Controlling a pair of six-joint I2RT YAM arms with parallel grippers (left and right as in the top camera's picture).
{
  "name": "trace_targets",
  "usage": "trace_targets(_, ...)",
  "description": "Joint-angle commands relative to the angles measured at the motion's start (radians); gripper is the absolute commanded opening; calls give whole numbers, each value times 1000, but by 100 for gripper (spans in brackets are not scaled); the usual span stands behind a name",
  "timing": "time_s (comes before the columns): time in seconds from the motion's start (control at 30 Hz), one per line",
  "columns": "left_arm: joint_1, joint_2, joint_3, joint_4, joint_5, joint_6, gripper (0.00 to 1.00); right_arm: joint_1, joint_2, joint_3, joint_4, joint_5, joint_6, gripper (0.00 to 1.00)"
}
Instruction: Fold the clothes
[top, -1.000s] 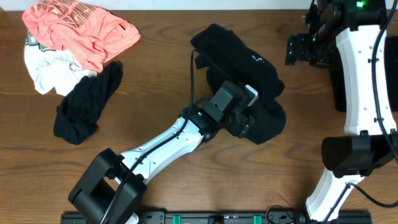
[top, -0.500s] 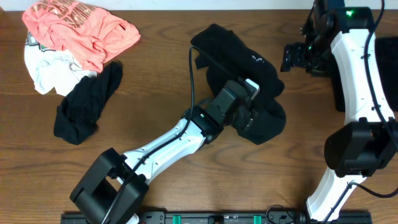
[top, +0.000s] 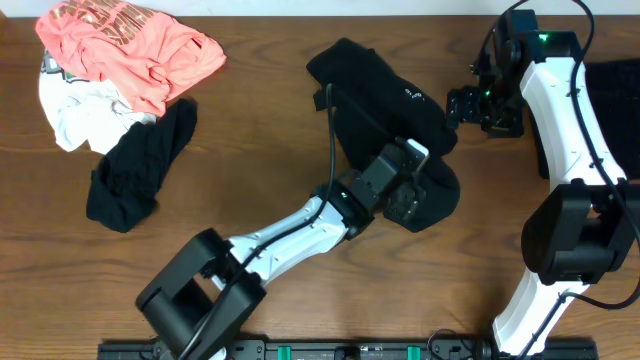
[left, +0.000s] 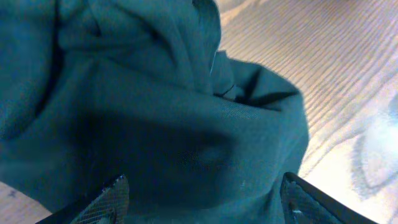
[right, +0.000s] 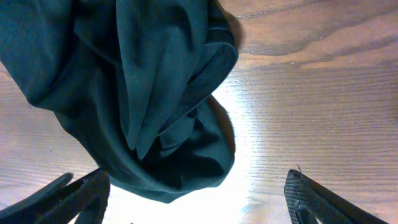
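The clothes lie in two places. A crumpled black garment (top: 380, 100) with a small white logo (top: 408, 95) sits mid-table, and it fills the left wrist view as dark cloth (left: 155, 99). My left gripper (top: 416, 198) (left: 202, 202) hovers open right over its lower lobe, the fingertips (left: 112, 198) straddling the cloth. Just right of the garment, my right gripper (top: 461, 105) (right: 196, 199) is open, with the garment's rounded end (right: 155, 106) partly between its fingers. At far left lie a coral-pink tee (top: 130, 45), a white garment (top: 75, 118) and another black one (top: 140, 165).
The wooden table (top: 250, 130) shows bare between the left pile and the central garment. A dark patch (top: 615, 85) lies at the right edge behind the right arm. A black rail (top: 350, 350) runs along the front edge.
My right gripper has come down and left, closer to the black garment's right side. My left arm has slid a little to the right over the garment's lower part.
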Motion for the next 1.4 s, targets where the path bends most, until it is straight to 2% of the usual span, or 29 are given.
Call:
trace_targets(0.0, -6, 18, 11, 13, -19, -27, 78, -4, -14, -5, 0, -12, -31, 88)
trace_targets(0.8, -6, 68, 11, 17, -19, -26, 78, -3, -14, -5, -13, -12, -41, 89)
trace_targets(1.37, -6, 134, 11, 99, -19, -26, 77, -3, -14, -5, -30, -11, -51, 88)
